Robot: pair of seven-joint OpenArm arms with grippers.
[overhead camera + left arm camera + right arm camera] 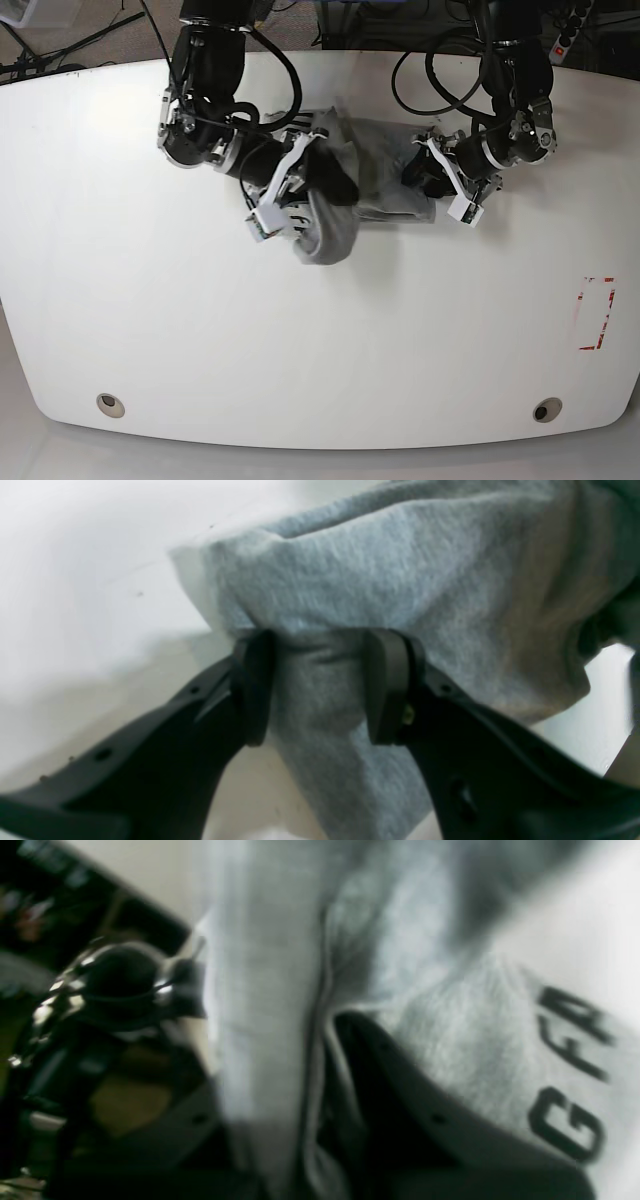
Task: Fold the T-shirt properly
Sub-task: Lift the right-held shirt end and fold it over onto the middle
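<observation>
With the T-shirt (372, 170) bunched in the upper middle of the base view, the left gripper (320, 685) pinches a thick fold and the right gripper (300, 185) is clamped on cloth, so spreading it flat likely comes next.

Free room: you had bare worktop (300, 340) across the whole near half and far out to both sides. Obstacles: the T-shirt (375, 170) lay bunched at the far middle, flanked by the left gripper (425, 180) and right gripper (310, 185); cables (430, 75) looped behind them.
</observation>
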